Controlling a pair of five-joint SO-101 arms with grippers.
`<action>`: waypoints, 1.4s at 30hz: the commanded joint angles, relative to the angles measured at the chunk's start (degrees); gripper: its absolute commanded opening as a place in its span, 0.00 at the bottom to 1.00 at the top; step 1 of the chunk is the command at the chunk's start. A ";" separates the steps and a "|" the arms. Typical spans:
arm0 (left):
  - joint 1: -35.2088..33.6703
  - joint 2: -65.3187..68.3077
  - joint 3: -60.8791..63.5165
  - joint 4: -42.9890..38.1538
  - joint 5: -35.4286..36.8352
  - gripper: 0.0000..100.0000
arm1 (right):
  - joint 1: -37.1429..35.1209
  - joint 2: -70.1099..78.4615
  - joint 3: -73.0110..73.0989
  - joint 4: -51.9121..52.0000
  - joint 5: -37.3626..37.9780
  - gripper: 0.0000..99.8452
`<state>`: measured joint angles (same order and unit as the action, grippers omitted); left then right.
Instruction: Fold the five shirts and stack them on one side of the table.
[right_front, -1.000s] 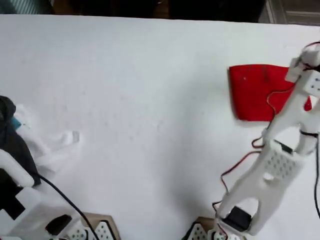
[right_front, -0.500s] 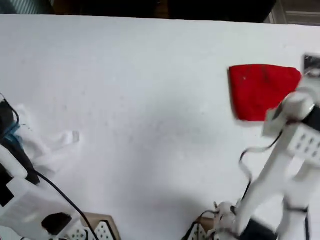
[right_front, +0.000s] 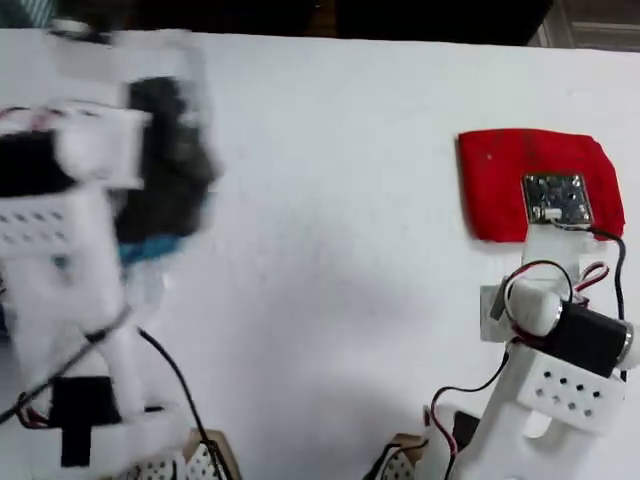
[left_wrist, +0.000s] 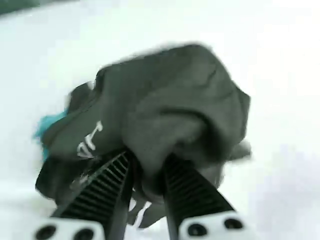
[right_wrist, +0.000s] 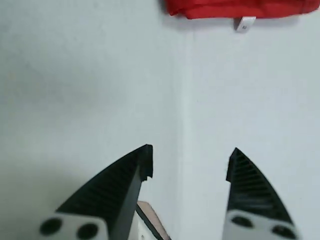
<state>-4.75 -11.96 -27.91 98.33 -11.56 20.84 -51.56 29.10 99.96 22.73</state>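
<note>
My left jaws are clamped on a bunched dark shirt, held up over the white worktop and not yet folded. My right jaws stand apart and empty, with the folded red shirt lying flat well ahead of their tips. I judge one shirt done and the stack barely begun.

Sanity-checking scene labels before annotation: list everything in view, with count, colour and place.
red shirt: 1, red, folded flat, far right of the table
dark shirt: 1, dark grey with teal showing at one edge, bunched, in the left hand at the table's left side
table: 1, white, under everything
left hand: 1, black fingers, shut on the dark shirt
right hand: 1, black fingers, open, over bare table short of the red shirt
</note>
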 joint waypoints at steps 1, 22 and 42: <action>9.32 -3.52 -0.31 1.58 0.88 0.03 | 6.99 -1.19 1.67 0.57 0.70 0.24; -8.09 -3.25 10.15 -4.84 11.34 0.29 | -10.24 -0.84 1.85 -8.13 0.26 0.32; -40.88 -3.34 37.76 -31.65 0.88 0.29 | -63.16 48.40 -29.54 -11.12 -9.41 0.32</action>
<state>-44.48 -13.27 10.15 67.91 -10.24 -39.12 -8.22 5.36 88.18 13.76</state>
